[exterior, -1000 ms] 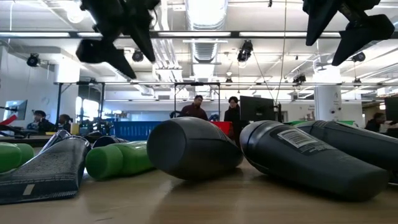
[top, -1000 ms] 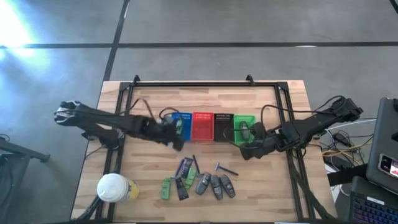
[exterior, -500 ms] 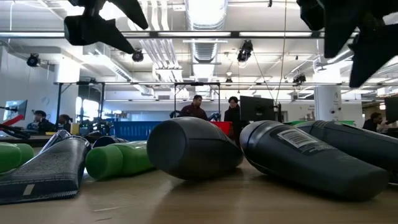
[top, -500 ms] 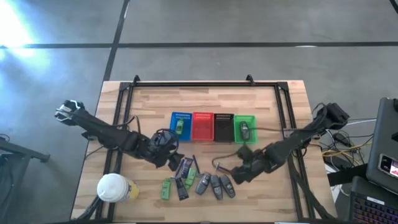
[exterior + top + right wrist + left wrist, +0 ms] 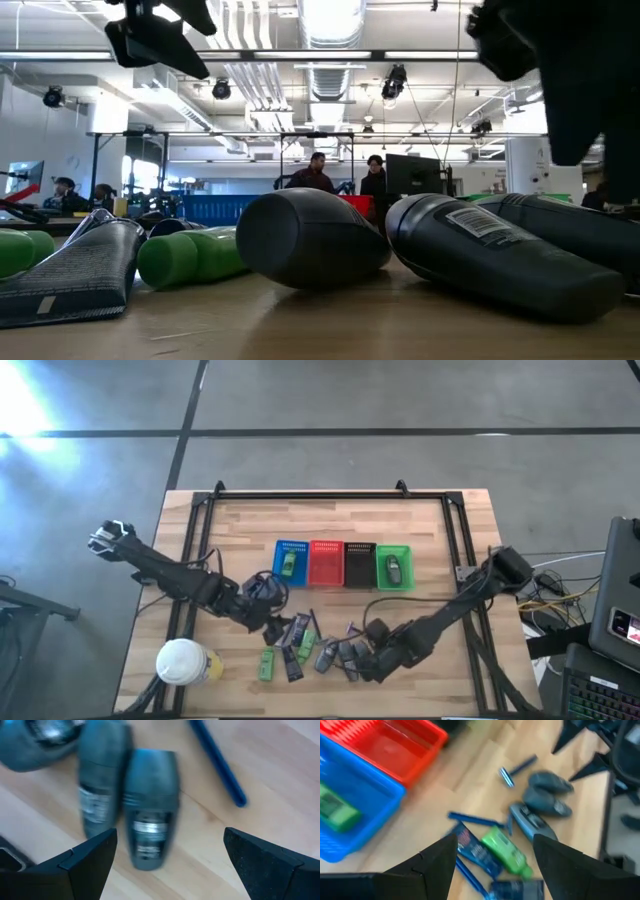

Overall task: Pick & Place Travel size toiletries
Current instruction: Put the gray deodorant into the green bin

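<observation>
Hovering over the toiletry pile (image 5: 318, 653) near the table's front edge, both grippers, the left (image 5: 272, 628) part open and the right (image 5: 368, 665) spread wide, are empty. One green tube sits in the blue basket (image 5: 289, 547), one grey piece in the green basket (image 5: 394, 551); most items remain.

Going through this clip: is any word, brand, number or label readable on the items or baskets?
None can be read.
Grey oval piece: a white label with a barcode, print too small.
Grey oval pieces under the right gripper: pale labels, blurred.
Dark sachet: red and white print, blurred.
Baskets: no markings visible.
</observation>
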Controlling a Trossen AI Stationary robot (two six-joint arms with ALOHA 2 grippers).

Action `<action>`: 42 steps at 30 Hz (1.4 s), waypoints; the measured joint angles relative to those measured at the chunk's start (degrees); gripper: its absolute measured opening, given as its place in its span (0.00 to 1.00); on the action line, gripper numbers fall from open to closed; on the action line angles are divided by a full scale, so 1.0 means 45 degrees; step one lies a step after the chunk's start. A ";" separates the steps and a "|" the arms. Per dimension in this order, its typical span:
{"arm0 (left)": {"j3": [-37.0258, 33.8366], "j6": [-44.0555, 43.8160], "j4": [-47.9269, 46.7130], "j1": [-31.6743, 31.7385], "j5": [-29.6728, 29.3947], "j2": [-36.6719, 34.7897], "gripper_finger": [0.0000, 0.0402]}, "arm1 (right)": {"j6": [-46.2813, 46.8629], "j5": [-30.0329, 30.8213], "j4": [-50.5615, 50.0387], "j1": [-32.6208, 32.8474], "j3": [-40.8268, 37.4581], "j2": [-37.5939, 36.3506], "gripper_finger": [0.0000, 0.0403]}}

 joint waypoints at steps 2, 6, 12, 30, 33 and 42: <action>0.0000 0.0300 -0.0009 -0.0014 0.0481 0.0000 0.66 | -0.0253 -0.0196 0.0072 -0.0095 0.0473 0.0459 0.90; 0.0000 0.1267 -0.0058 -0.0058 0.0829 0.0000 0.66 | -0.0301 -0.0623 -0.0041 -0.0311 0.1211 0.1432 0.90; -0.0005 0.1990 -0.0436 -0.0058 0.0829 -0.0003 0.66 | -0.0378 -0.0675 -0.0197 -0.0581 0.1990 0.2322 0.90; -0.0015 0.2343 -0.1019 -0.0063 0.0819 -0.0005 0.66 | -0.0959 -0.0915 0.0261 -0.1081 0.1297 0.2354 0.90; -0.0015 0.2198 -0.1017 -0.0063 0.0690 -0.0005 0.66 | -0.1146 -0.0874 0.0290 -0.1179 0.1233 0.2345 0.89; -0.0015 0.1921 -0.1011 -0.0052 0.0683 -0.0005 0.66 | -0.1979 -0.1148 0.0328 -0.1274 0.0714 0.2258 0.63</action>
